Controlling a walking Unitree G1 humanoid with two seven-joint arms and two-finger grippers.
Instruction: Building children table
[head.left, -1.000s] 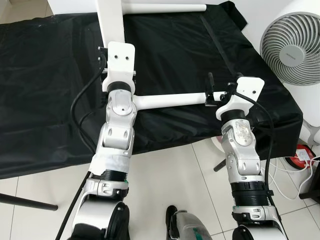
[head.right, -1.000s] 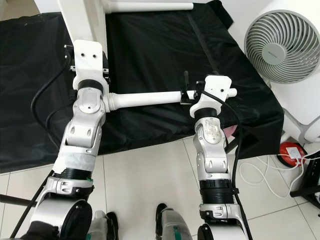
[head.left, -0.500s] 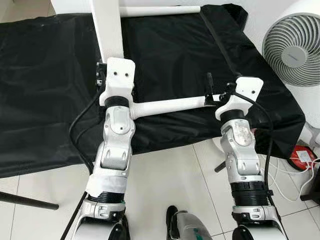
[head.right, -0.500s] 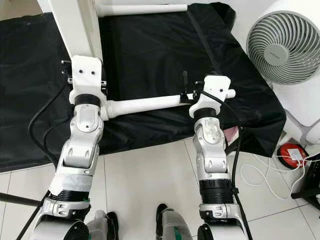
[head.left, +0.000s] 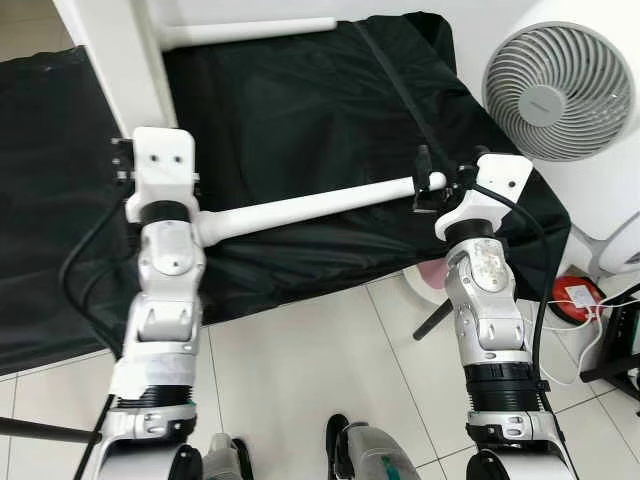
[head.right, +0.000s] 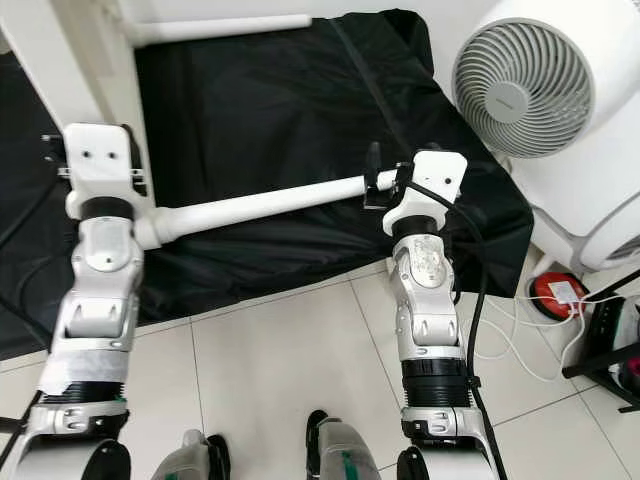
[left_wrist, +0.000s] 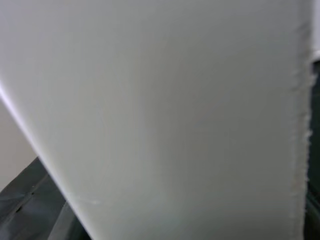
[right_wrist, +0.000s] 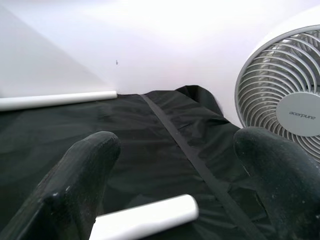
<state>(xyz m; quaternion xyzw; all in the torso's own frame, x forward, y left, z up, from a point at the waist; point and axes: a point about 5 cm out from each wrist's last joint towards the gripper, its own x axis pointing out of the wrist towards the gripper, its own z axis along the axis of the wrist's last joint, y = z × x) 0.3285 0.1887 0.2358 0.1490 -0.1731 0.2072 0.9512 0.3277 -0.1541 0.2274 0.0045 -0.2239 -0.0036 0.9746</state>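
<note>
Right tool (right_wrist: 175, 185): fingers spread apart, one either side of the free end of the white table leg (head.left: 310, 207); not clamped on it, and whether either finger touches it I cannot tell.
Left tool (head.left: 160, 165): pressed up against the broad white panel (head.left: 115, 60); whether its fingers are apart or together cannot be told.
Table leg: a long round white tube, running from near the left wrist across to the right tool, above the black cloth (head.left: 300, 110).
Second leg (head.left: 250, 30): lies at the far edge of the cloth, by the panel.
Handling: likely stiff, light for its length, and smooth enough to slip or roll in a loose pinch.
Where to hold: near the free end, fingers square across the round.
Nearby: white fan (head.left: 555, 92) stands to the right, apart from the leg.
</note>
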